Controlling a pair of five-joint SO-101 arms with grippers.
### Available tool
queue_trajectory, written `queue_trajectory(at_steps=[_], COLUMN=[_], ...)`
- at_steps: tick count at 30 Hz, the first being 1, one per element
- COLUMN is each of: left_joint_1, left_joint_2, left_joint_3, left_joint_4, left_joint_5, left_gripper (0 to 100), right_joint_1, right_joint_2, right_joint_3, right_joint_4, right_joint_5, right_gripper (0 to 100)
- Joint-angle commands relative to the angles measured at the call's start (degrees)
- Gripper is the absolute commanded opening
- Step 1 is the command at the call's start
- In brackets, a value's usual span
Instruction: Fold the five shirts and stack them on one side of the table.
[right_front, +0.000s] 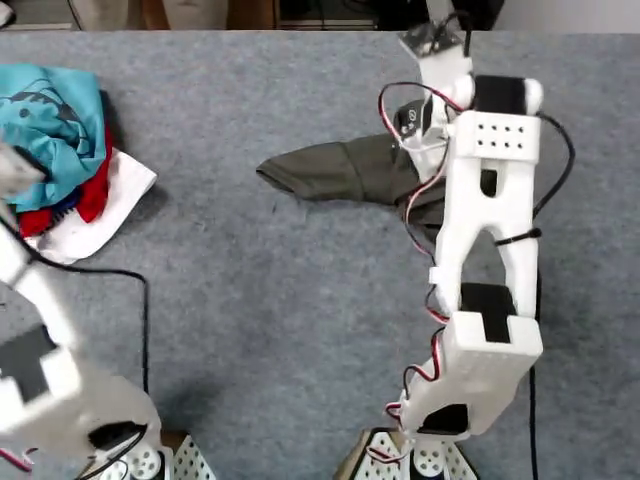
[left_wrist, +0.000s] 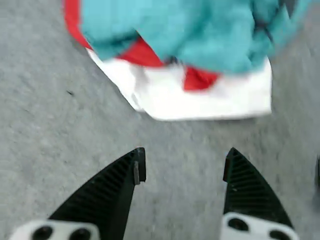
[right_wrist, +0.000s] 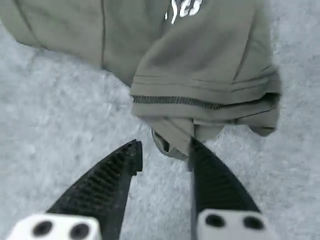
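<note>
I see the crumpled teal cotton shirt (right_front: 50, 120) lying on a red shirt (right_front: 95, 195), both on a flat white shirt (right_front: 125, 195), at the left edge of the grey carpeted table (right_front: 260, 320). The olive cotton shirt (right_front: 340, 170) lies well apart, right of centre; my right gripper (right_wrist: 165, 145) sits at its hem.

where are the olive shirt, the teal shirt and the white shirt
olive shirt (right_front: 340, 172), high view, middle of its visible fabric
teal shirt (right_front: 60, 120), high view, crumpled top of the pile
white shirt (right_front: 125, 190), high view, bare corner sticking out from under the pile
</note>
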Motion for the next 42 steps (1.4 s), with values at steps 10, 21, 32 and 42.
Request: queue_trajectory(at_steps=[10, 21, 32, 42], left_joint_1=[9.8, 9.8, 10.2, 10.2], left_joint_2=[-19.7, -23.3, -22.9, -23.5], left_joint_3=[35.6, 41.2, 52.0, 68.9], left_joint_4=[-9.0, -11.8, -27.7, -42.0], left_joint_5=[-0.9, -0.9, -0.9, -0.9], left_gripper=[26, 26, 26, 18], right_joint_1=[7.3, 12.0, 14.0, 7.5], right_joint_2=[9.9, 9.8, -8.3, 3.3], right_joint_3=[8.8, 8.7, 8.3, 4.7], right_joint_4=[-16.4, -9.7, 3.9, -10.6], right_joint_5=[1.3, 1.3, 2.8, -2.5], right_gripper=[12.9, 3.3, 3.4, 30.4])
